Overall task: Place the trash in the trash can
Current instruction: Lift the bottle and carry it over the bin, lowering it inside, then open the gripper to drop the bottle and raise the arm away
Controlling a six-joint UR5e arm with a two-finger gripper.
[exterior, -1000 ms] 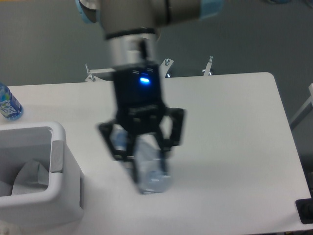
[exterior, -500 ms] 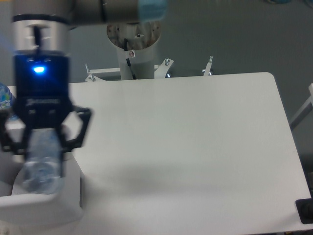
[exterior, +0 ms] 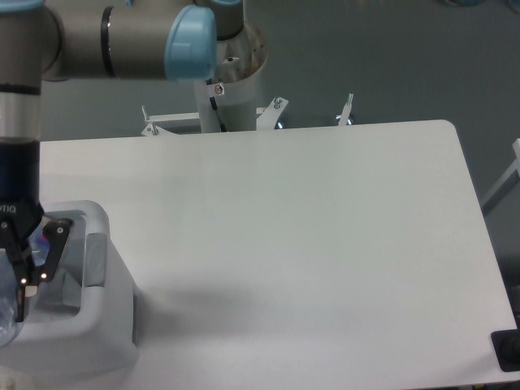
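Note:
The white trash can (exterior: pixel 106 325) stands at the table's front left corner, with a grey panel (exterior: pixel 96 260) on its rim. My gripper (exterior: pixel 8 284) hangs at the frame's left edge, its tips above the can's opening. Only the right finger (exterior: pixel 36 260) shows; the other is cut off by the edge. Between the jaws sits the clear crinkled plastic bottle (exterior: pixel 6 307), of which only a sliver is visible, and the gripper looks shut on it. Beside the finger, a pale shape inside the can (exterior: pixel 63 288) may be the crumpled white wad; it is too blurred to tell.
The arm's white pedestal (exterior: pixel 229 77) stands behind the table's back edge, with metal brackets (exterior: pixel 348 110) to its right. A black object (exterior: pixel 508 351) sits at the bottom right corner. The white table (exterior: pixel 309 244) spreads to the right of the can.
The gripper carried the bottle from the table's middle leftward to the can, then moved further left and lower, so the bottle now is above the can's opening.

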